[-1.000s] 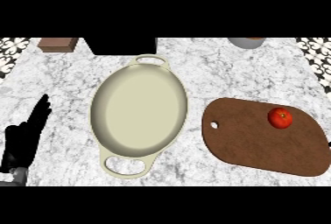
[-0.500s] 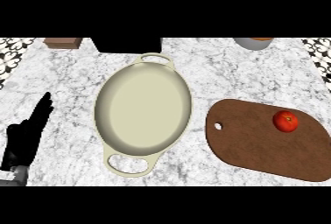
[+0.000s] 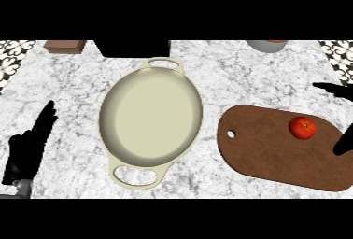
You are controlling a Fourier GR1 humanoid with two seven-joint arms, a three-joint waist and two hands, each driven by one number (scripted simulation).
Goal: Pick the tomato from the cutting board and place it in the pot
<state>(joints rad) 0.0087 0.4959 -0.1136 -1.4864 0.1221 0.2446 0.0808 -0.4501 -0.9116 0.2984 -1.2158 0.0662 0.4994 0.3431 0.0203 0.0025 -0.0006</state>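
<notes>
A red tomato (image 3: 302, 127) lies on the right part of the brown cutting board (image 3: 276, 154). The cream oval pot (image 3: 151, 114) sits left of the board, with a handle at each end and nothing inside. My right hand (image 3: 339, 90) shows at the right edge; one dark finger sits above the tomato and another part (image 3: 342, 143) below right of it, spread apart and not touching it. At the lower left my left hand (image 3: 29, 149) rests with fingers straight and pointing up.
Along the back edge of the marble counter (image 3: 76, 93) stand a brown block (image 3: 66, 45), a black object (image 3: 132, 49) and a grey bowl (image 3: 266, 45). Patterned tiles show at both far corners.
My right hand has come into view at the right edge, beside the tomato. The scene has shifted slightly left and down in view. The left hand has stayed put.
</notes>
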